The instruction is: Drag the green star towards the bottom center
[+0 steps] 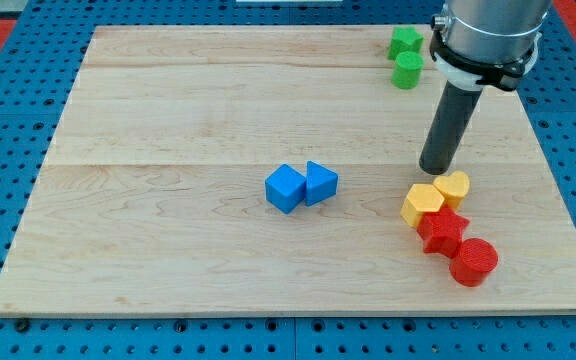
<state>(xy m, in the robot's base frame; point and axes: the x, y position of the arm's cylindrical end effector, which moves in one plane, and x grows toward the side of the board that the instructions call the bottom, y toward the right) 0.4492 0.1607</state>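
Note:
The green star [404, 42] lies near the view's top right, touching a green cylinder [407, 70] just below it. My tip [435, 170] rests on the board at the right, well below the green blocks and just above and left of a yellow heart-like block [453, 186]. A yellow hexagon [421, 204] sits just below my tip. The rod runs up to the arm's grey body at the view's top right.
A blue cube [285, 188] and a blue wedge-like block [320, 183] touch each other at the board's middle. A red star [443, 231] and a red cylinder [473, 262] lie below the yellow blocks. The wooden board [168, 250] sits on a blue pegboard.

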